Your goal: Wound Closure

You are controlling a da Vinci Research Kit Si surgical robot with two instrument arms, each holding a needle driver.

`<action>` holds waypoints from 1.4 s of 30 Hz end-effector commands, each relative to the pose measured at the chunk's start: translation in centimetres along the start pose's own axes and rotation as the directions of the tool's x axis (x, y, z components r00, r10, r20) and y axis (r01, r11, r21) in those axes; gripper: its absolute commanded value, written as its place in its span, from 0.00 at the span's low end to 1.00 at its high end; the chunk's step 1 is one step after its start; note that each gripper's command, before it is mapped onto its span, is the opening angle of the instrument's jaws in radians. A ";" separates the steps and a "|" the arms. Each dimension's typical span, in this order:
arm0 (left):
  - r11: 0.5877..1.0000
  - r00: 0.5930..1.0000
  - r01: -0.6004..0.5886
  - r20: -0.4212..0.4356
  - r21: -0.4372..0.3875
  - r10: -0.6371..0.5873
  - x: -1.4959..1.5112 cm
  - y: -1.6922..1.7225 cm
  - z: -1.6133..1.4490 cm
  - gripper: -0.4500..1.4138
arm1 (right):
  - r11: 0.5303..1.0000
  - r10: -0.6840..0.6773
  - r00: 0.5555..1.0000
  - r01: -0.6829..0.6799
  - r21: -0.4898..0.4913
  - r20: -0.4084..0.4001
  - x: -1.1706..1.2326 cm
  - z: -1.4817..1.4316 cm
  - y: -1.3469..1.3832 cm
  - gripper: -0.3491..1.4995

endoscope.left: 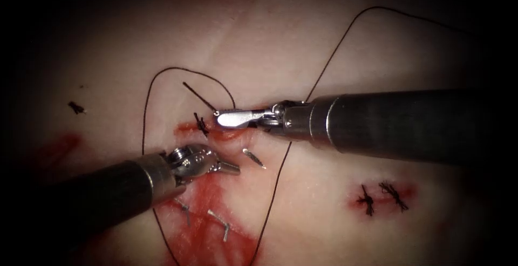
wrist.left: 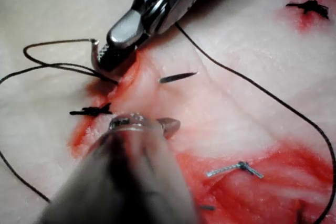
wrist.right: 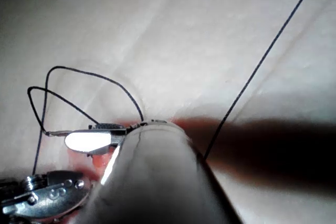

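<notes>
- The left tool (endoscope.left: 231, 166) lies nearest, its dark shaft coming up from the lower left. Its shiny steel claw is closed to a narrow tip with nothing seen between the jaws. It rests just beside the needle's point, probably placed to take hold of it.
- Around that claw the red fluid (endoscope.left: 210, 201) spreads in a wet, glossy patch over the tissue (endoscope.left: 324, 45). Two small grey tied stitches (endoscope.left: 220, 222) sit in the patch, apart from both tools.
- The needle (endoscope.left: 253, 158) is in the tissue. Its thin, bright point sticks out just right of the left claw, on the nearer lip of the cut (endoscope.left: 226, 134).
- Beyond the cut, the right tool (endoscope.left: 226, 117) reaches in from the right. Its smooth, spoon-shaped claw is clamped on the needle near its blunt back end. The left wrist view shows the hooked steel curve pinched at the claw's tip. That grip looks meant to steady the curve while its middle is buried.
- A dark, frayed knot (endoscope.left: 202, 123) sits on the cut just left of the right claw. Two more knots (endoscope.left: 369, 200) lie well apart to the right.
- The thread (endoscope.left: 275, 185) is thin, dark and slack. It passes under the right shaft and loops loosely over the pale, soft tissue farther back, so nothing seems to pull on it.
</notes>
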 end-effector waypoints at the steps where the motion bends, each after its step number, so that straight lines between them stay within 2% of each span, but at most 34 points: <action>1: 0.999 0.999 -0.029 -0.013 0.014 0.030 0.01 -0.01 0.06 0.29 | 1.000 -0.012 1.000 0.012 -0.014 -0.021 0.11 -0.05 0.15 0.90; 7: 0.984 0.986 -0.145 -0.063 0.103 0.152 0.02 0.07 0.00 0.35 | 0.998 -0.047 0.998 0.045 -0.033 -0.050 0.38 -0.34 0.21 0.87; 10: 0.966 0.974 -0.187 -0.095 0.177 0.206 0.06 0.10 -0.01 0.41 | 0.998 -0.050 0.997 0.048 -0.036 -0.053 0.46 -0.43 0.19 0.81; 14: 0.938 0.944 -0.237 -0.168 0.253 0.283 0.15 0.15 -0.03 0.41 | 0.998 -0.054 0.997 0.051 -0.041 -0.060 0.46 -0.48 0.20 0.79; 20: 0.890 0.906 -0.292 -0.196 0.350 0.374 0.26 0.23 -0.04 0.43 | 0.997 -0.061 0.996 0.059 -0.040 -0.058 0.42 -0.49 0.25 0.77; 26: 0.871 0.892 -0.317 -0.195 0.376 0.409 0.35 0.27 -0.11 0.44 | 0.997 -0.073 0.996 0.071 -0.037 -0.052 0.39 -0.50 0.34 0.76; 32: 0.849 0.899 -0.272 -0.194 0.453 0.392 0.40 0.23 -0.27 0.44 | 0.997 -0.067 0.997 0.066 -0.033 -0.046 0.37 -0.50 0.38 0.74; 38: 0.847 0.907 -0.257 -0.185 0.466 0.377 0.42 0.22 -0.27 0.44 | 0.997 -0.067 0.997 0.066 -0.031 -0.041 0.36 -0.49 0.37 0.72; 42: 0.839 0.903 -0.271 -0.177 0.471 0.391 0.46 0.17 -0.22 0.50 | 0.997 -0.067 0.997 0.066 -0.032 -0.044 0.34 -0.47 0.37 0.72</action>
